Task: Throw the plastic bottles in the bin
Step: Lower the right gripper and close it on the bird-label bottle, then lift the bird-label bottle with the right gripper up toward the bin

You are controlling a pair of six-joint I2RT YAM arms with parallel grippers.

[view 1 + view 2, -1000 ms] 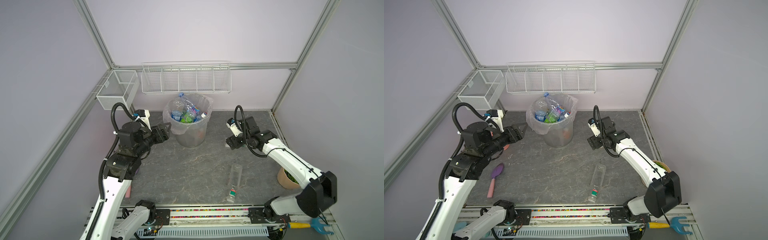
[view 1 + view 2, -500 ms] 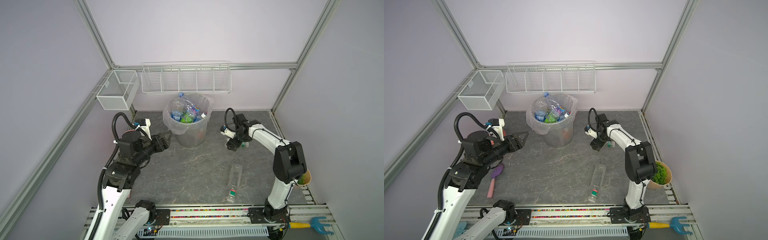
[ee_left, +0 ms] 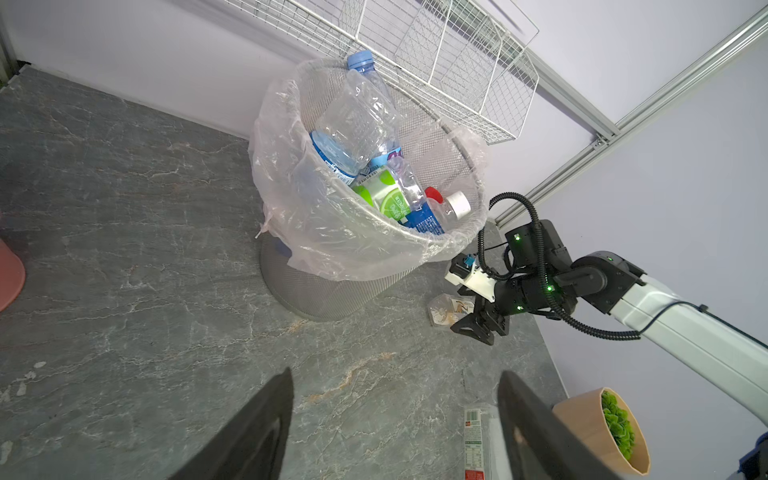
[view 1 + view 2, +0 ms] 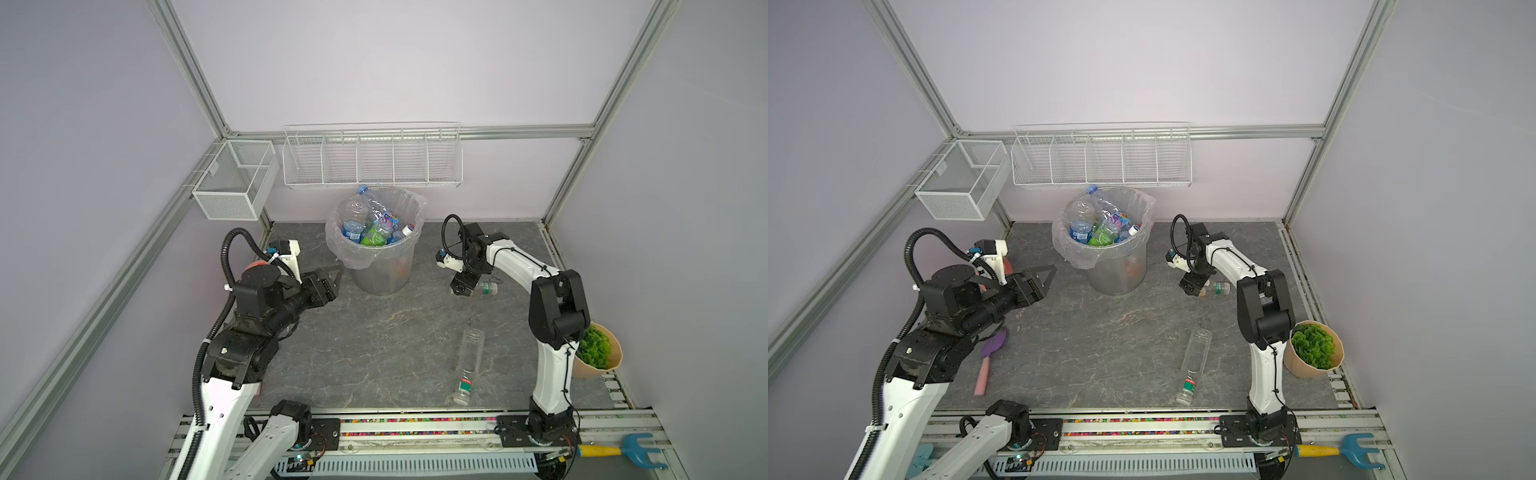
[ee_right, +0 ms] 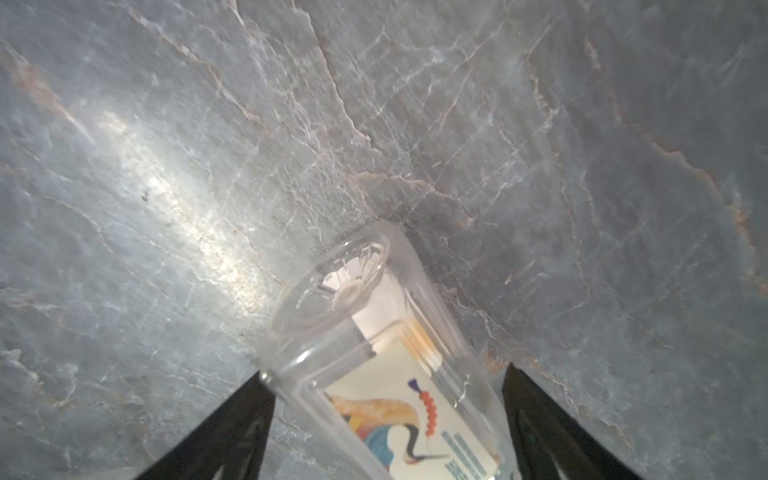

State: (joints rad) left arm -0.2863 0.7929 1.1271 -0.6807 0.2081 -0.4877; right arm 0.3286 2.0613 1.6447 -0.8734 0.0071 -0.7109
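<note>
The bin (image 4: 376,270) (image 4: 1117,276) (image 3: 332,291) stands at the back middle, lined with a clear bag and filled with several plastic bottles (image 4: 374,232) (image 3: 374,166). A small clear bottle (image 4: 485,287) (image 4: 1219,288) (image 3: 446,309) (image 5: 374,345) lies on the table right of the bin. My right gripper (image 4: 462,289) (image 4: 1192,289) (image 3: 473,328) (image 5: 388,372) is low over it, open, one finger on each side of the bottle. A tall clear bottle (image 4: 469,357) (image 4: 1196,359) (image 3: 478,440) lies nearer the front. My left gripper (image 4: 334,280) (image 4: 1048,282) (image 3: 395,374) hovers open and empty left of the bin.
White wire baskets (image 4: 370,158) (image 4: 232,183) hang on the back wall and left corner. A potted green plant (image 4: 594,353) stands at the right edge. A purple and pink trowel (image 4: 988,361) lies under the left arm. A pink object (image 3: 8,274) sits at the left.
The right arm has swung its elbow toward the back and left and lowered its gripper onto the small bottle. The left gripper has drawn slightly down and back from the bin.
</note>
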